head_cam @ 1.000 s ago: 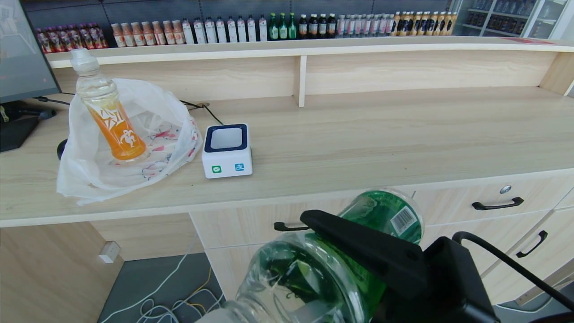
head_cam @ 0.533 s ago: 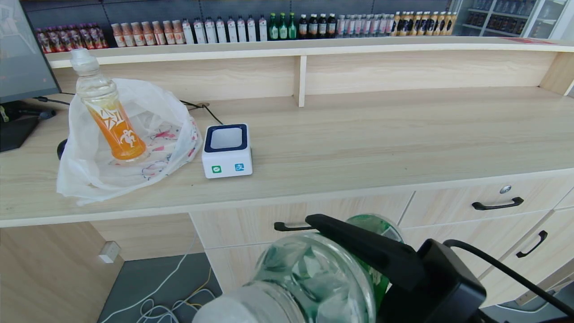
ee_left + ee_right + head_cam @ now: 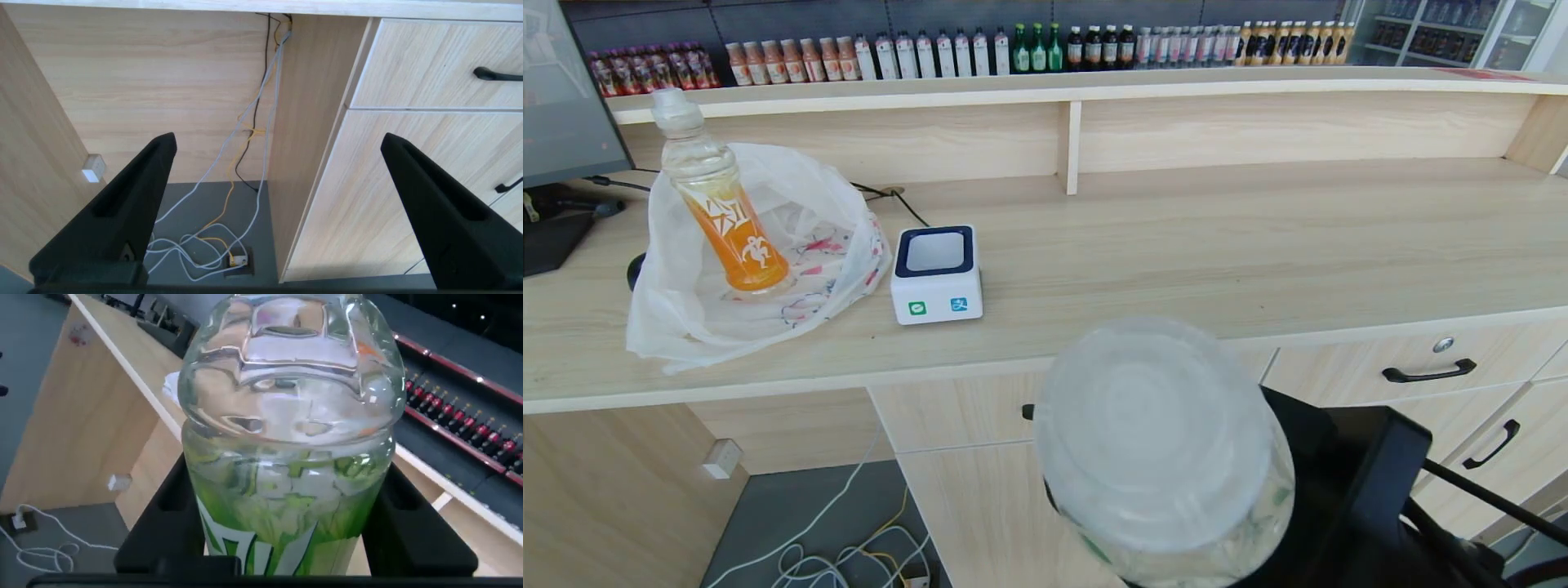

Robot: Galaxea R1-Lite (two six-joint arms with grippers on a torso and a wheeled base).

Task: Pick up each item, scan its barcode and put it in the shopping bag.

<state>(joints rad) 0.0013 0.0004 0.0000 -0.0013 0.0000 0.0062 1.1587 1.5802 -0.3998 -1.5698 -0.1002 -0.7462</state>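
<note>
As its barcode awaited scanning, right jaws gripped the clear green-labelled plastic bottle [image 3: 1168,441] near the white cube scanner [image 3: 935,278]; left jaws gaped empty

Green bottle [image 3: 1160,441]: clear plastic, green label round the body, green drink inside. Clamped across its middle by the right pincer [image 3: 290,531], a black finger on each side. It is held in front of the desk [image 3: 1176,261], turned end-on to the head camera; the capped end faces it.

Orange bottle [image 3: 719,196]: white cap, orange drink, upright inside the shopping bag [image 3: 833,237].

Shopping bag: thin white plastic with red and blue print, mouth slumped open, on the desk's left part.

Scanner [image 3: 935,273]: white cube with a dark blue rim round its top window, on the desk just right of the bag.
</note>
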